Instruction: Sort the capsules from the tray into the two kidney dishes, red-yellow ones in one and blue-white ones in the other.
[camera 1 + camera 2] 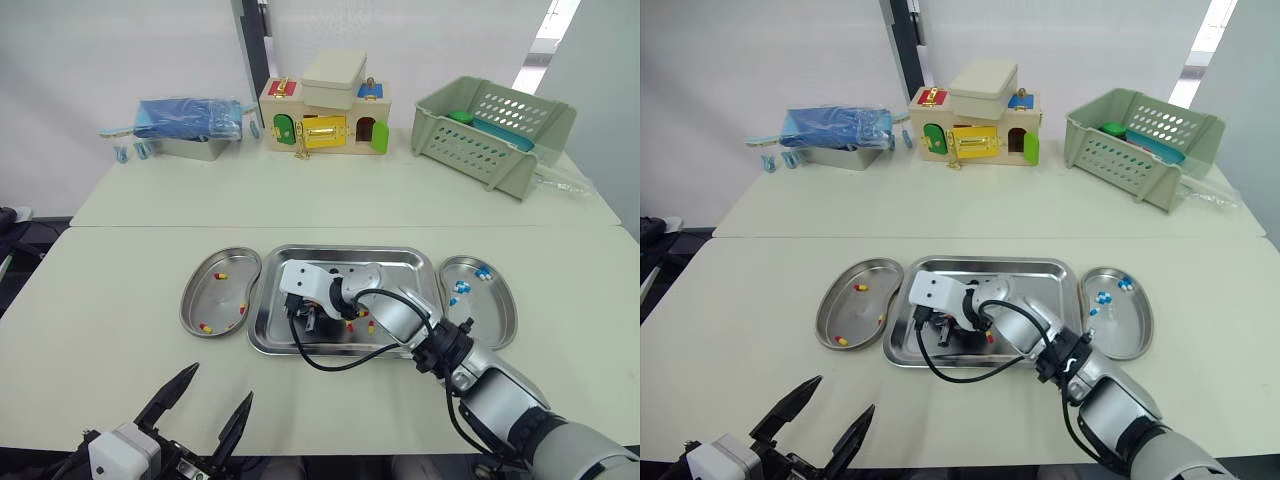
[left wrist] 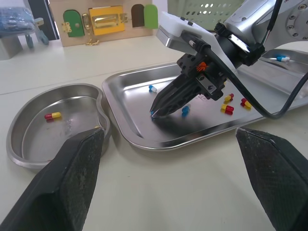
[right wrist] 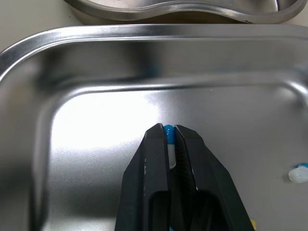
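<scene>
Left eye view: the right end effector (image 1: pixel 312 324) dips into the rectangular steel tray (image 1: pixel 420 262), and the right arm (image 1: pixel 395 313) hides part of the tray floor. The steel left kidney dish (image 1: pixel 195 300) and right kidney dish (image 1: pixel 503 318) flank the tray. The left end effector (image 1: pixel 218 385) hangs spread above the desk (image 1: pixel 100 300).

Left wrist view: blue-white capsules (image 2: pixel 226 109) lie just beside the right end effector's tips.

Right wrist view: its fingers pinch a blue-white capsule (image 3: pixel 169 131) — inside the tray.

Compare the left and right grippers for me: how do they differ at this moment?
The left gripper has its fingers spread wide; the right gripper has them closed. The left gripper holds nothing; the right gripper pinches a blue-white capsule. The left gripper hangs over the table, outside the tray; the right gripper points down into the tray. Both have two black fingers.
</scene>
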{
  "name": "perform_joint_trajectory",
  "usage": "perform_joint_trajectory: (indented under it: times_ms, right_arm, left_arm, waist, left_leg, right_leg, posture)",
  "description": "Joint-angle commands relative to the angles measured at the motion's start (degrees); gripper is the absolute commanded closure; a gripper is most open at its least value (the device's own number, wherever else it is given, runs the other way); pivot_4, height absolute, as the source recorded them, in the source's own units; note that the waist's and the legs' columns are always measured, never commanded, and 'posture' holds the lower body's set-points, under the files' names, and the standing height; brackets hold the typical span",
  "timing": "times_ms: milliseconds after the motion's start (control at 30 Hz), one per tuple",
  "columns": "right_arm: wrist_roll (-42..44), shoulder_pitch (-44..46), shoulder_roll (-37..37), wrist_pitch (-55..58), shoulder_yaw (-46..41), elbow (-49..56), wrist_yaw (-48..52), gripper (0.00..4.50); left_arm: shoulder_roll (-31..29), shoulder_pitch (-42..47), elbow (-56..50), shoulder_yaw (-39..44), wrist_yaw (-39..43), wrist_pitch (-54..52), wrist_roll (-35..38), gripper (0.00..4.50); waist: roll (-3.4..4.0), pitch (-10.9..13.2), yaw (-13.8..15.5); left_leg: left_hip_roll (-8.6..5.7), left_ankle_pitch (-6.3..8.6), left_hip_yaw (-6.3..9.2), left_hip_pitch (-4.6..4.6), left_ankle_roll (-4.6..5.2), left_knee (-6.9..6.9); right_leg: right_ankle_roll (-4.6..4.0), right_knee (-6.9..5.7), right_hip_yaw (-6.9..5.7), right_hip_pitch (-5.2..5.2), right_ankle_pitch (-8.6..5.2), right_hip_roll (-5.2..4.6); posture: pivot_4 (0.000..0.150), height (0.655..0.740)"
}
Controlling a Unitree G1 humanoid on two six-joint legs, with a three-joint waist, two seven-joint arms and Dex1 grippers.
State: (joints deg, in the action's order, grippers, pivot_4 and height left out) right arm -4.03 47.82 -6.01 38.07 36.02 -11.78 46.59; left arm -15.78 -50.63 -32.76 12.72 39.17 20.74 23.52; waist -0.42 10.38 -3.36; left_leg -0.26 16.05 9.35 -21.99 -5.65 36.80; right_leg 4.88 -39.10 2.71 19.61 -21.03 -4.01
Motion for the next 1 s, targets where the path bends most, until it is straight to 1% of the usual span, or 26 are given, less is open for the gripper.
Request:
perform_joint_trajectory:
  times_ms: [33, 133, 200, 367, 433, 533, 667, 833, 900, 1000]
  right_arm:
    - [6.4, 0.3, -1.1, 4.6, -6.8, 9.8, 4.0, 4.48]
    - [12.3, -1.0, -6.3, 9.5, -12.4, 19.0, 7.9, 4.48]
    - [15.5, -3.0, -11.7, 12.2, -16.0, 24.5, 9.9, 4.48]
    - [21.7, -9.3, -24.4, 15.7, -24.1, 33.6, 13.2, 4.48]
    - [24.0, -13.1, -29.8, 16.8, -29.7, 35.7, 13.5, 4.48]
    - [26.7, -17.7, -35.9, 17.8, -36.2, 37.7, 13.5, 4.48]
    - [26.7, -28.6, -44.4, 16.7, -47.6, 36.1, 13.0, 4.48]
    - [25.2, -38.4, -48.4, 12.4, -54.6, 33.5, 11.4, 4.48]
    - [23.6, -41.6, -49.0, 8.8, -55.2, 32.2, 10.4, 4.48]
    - [24.1, -42.1, -47.6, 6.6, -55.2, 31.1, 8.6, 4.48]
  left_arm:
    - [-1.5, -0.8, -0.4, 0.2, 2.1, 1.8, 1.3, 0.00]
    - [-4.3, -1.1, -0.8, 0.3, 5.7, 2.4, 2.5, 0.00]
    - [-6.2, -0.5, -0.5, 0.6, 7.6, 2.5, 3.7, 0.00]
    - [-9.4, 2.1, 0.7, 1.1, 11.3, 2.0, 6.1, 0.00]
    - [-10.8, 3.7, 1.5, 0.4, 13.3, 1.7, 6.8, 0.00]
    - [-12.4, 5.8, 2.2, -0.1, 15.4, 0.8, 8.1, 0.00]
    - [-15.1, 10.2, 2.9, 0.0, 17.7, -1.7, 10.6, 0.00]
    - [-16.5, 11.4, 4.4, 0.7, 21.1, -2.0, 12.1, 0.00]
    - [-16.8, 12.2, 5.1, 0.8, 22.2, -2.0, 12.3, 0.00]
    - [-16.7, 13.0, 5.8, 0.7, 22.9, -2.2, 12.5, 0.00]
  waist:
    - [0.01, 0.0, 0.0]
    - [0.01, 0.0, 0.4]
    - [0.00, 0.0, 0.8]
    - [0.01, 0.0, 1.3]
    - [0.02, 0.0, 1.3]
    - [0.02, 0.0, 1.2]
    - [-0.03, 0.0, 1.7]
    - [-0.02, 0.0, 1.3]
    - [-0.01, 0.0, 1.2]
    - [-0.01, 0.0, 0.9]
  left_leg:
    - [0.00, 0.00, 0.00, -0.06, 0.00, 0.00]
    - [0.00, 0.00, 0.01, -0.14, 0.00, 0.00]
    - [-0.02, 0.00, 0.02, -0.17, 0.01, 0.01]
    - [-0.02, 0.01, 0.00, -0.18, 0.02, 0.01]
    - [-0.02, 0.01, -0.01, -0.19, 0.02, -0.01]
    - [-0.01, 0.01, -0.05, -0.19, 0.03, 0.00]
    - [-0.02, 0.02, -0.03, -0.18, 0.03, 0.03]
    - [0.00, 0.03, -0.06, -0.06, 0.05, 0.03]
    - [0.00, 0.03, -0.11, 0.02, 0.05, 0.02]
    - [0.00, 0.03, -0.11, 0.11, 0.05, 0.04]
  right_leg:
    - [0.00, 0.00, 0.00, -0.01, 0.00, 0.00]
    - [0.00, 0.02, -0.01, 0.01, 0.00, 0.00]
    - [0.00, 0.09, -0.04, -0.02, 0.00, -0.02]
    - [0.00, 0.10, -0.04, -0.04, 0.00, -0.02]
    - [0.00, 0.11, -0.04, -0.04, 0.00, -0.02]
    - [0.00, 0.10, -0.02, -0.04, 0.00, -0.01]
    - [0.00, 0.11, -0.05, -0.14, 0.00, -0.02]
    - [0.00, 0.14, -0.04, -0.25, 0.00, -0.01]
    - [0.00, 0.13, -0.01, -0.30, 0.00, -0.01]
    - [0.00, 0.11, 0.00, -0.38, 0.00, -0.01]
  posture:
    - [0.150, 0.7400]
    - [0.150, 0.7400]
    - [0.150, 0.7400]
    - [0.150, 0.7400]
    - [0.150, 0.7400]
    - [0.150, 0.7400]
    - [0.150, 0.7400]
    - [0.150, 0.7400]
    - [0.150, 0.7400]
    - [0.150, 0.7400]
